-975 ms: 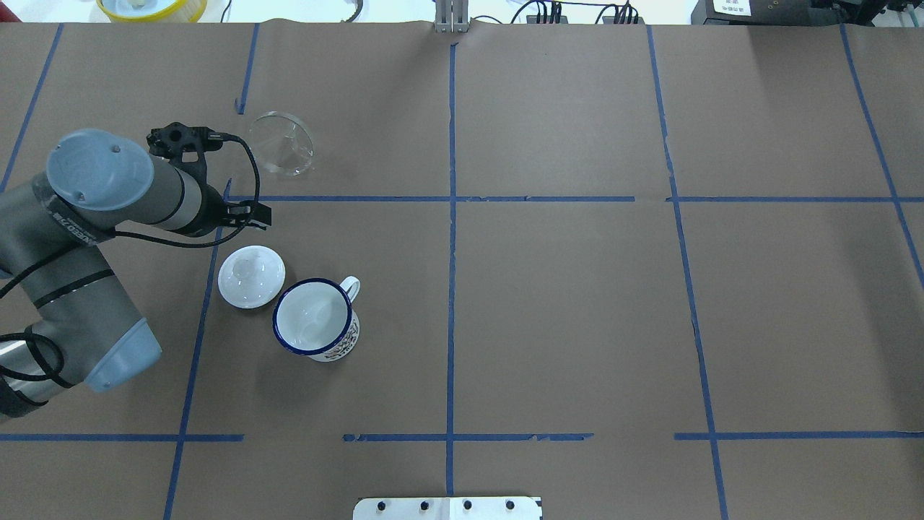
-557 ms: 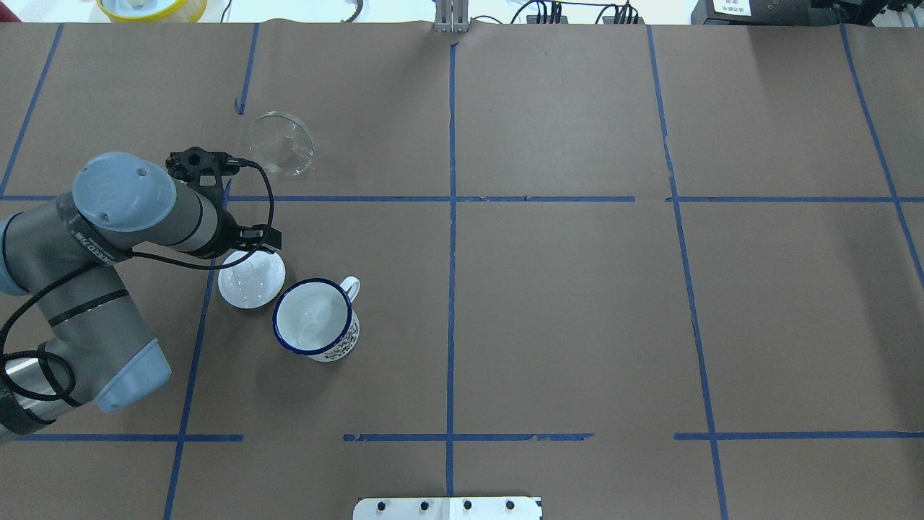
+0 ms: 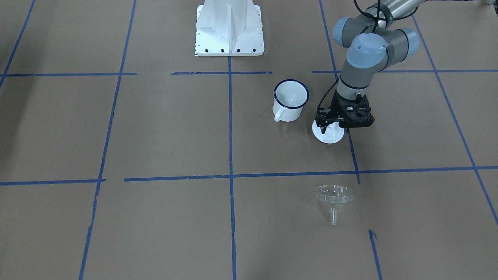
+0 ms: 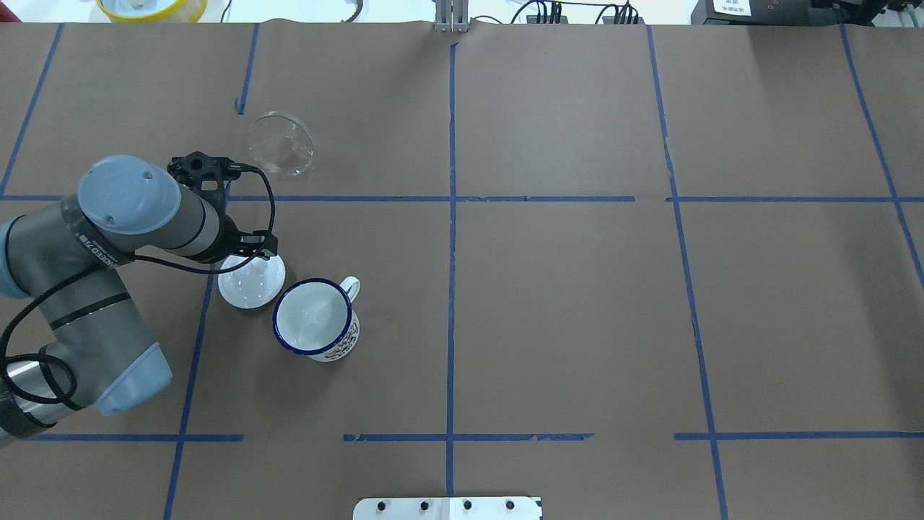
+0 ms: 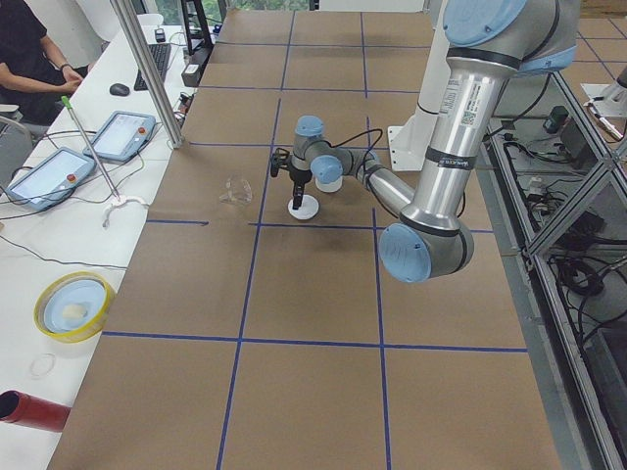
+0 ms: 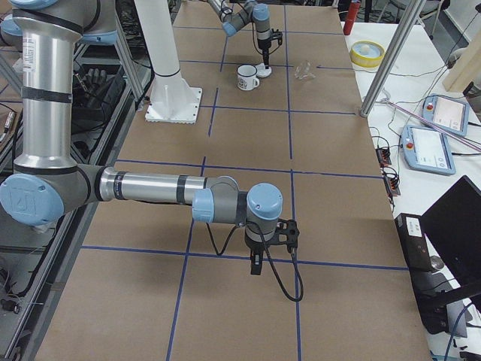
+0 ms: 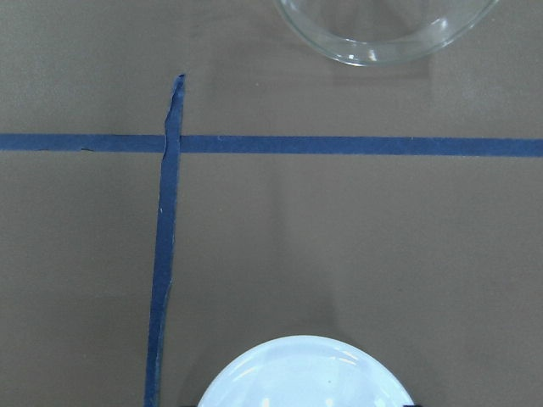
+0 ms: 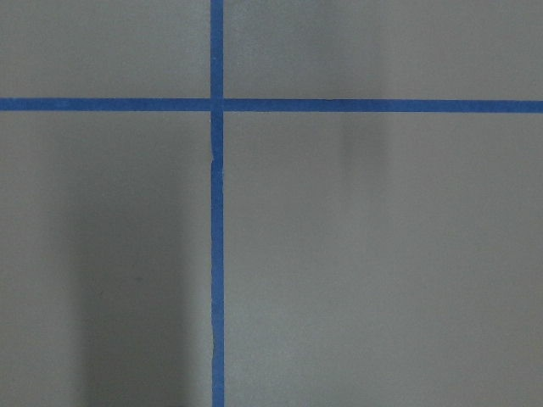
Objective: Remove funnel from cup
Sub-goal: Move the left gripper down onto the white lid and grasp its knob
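Note:
The clear funnel lies on the brown paper on its side, apart from the cup; it also shows in the front view and at the top of the left wrist view. The white cup with a dark blue rim stands upright and empty. My left gripper points down just over the white lid, next to the cup, its fingers apart and holding nothing. My right gripper hangs over bare paper far from both; it is empty, but I cannot tell whether it is open or closed.
The white lid with a knob lies on the paper between the cup and the funnel, and shows at the bottom of the left wrist view. Blue tape lines cross the paper. The robot's white base stands at the near side of the table.
My left arm has moved a little lower and further over the white lid. The funnel, cup and lid have not moved.

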